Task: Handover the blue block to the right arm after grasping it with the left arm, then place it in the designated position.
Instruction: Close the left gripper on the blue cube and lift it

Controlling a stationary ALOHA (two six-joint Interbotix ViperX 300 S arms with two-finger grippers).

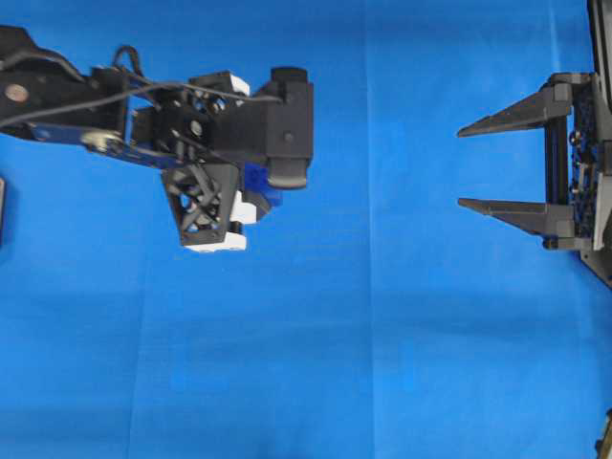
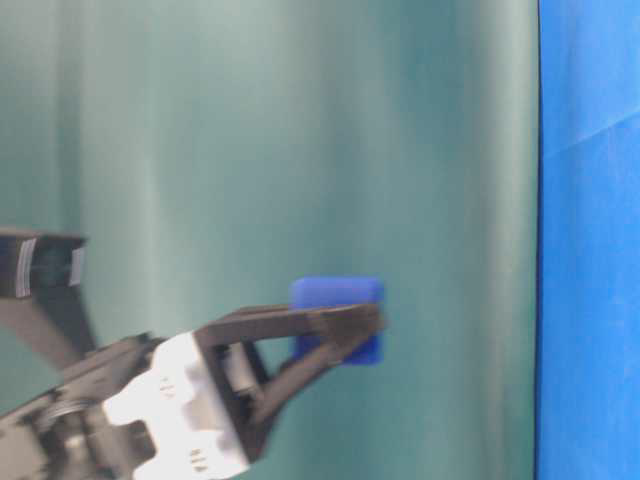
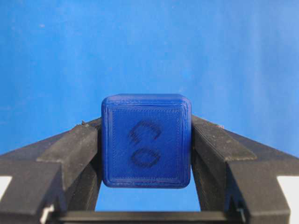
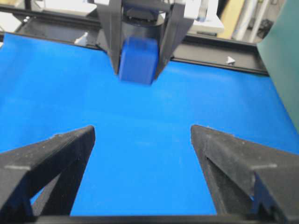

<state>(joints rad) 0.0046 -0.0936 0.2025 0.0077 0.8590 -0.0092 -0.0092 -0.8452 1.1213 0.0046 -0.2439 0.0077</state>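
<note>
Gripper on the left arm (image 1: pixel 251 203) pinches the blue block (image 3: pixel 146 140) between its fingertips, lifted above the blue-covered bench (image 1: pixel 382 363), while the right arm's gripper (image 1: pixel 469 167), jaws spread wide, faces it from well apart across the middle.

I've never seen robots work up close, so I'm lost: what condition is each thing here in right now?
Blue block: clamped between two jaws, lifted off the cloth, marked face toward the wrist camera.
Left gripper: shut on the block, one finger pressing each side.
Right gripper: jaws wide open, holding nothing, pointing toward the block across a gap.
Blue cloth: lying flat, faint fold lines.
</note>
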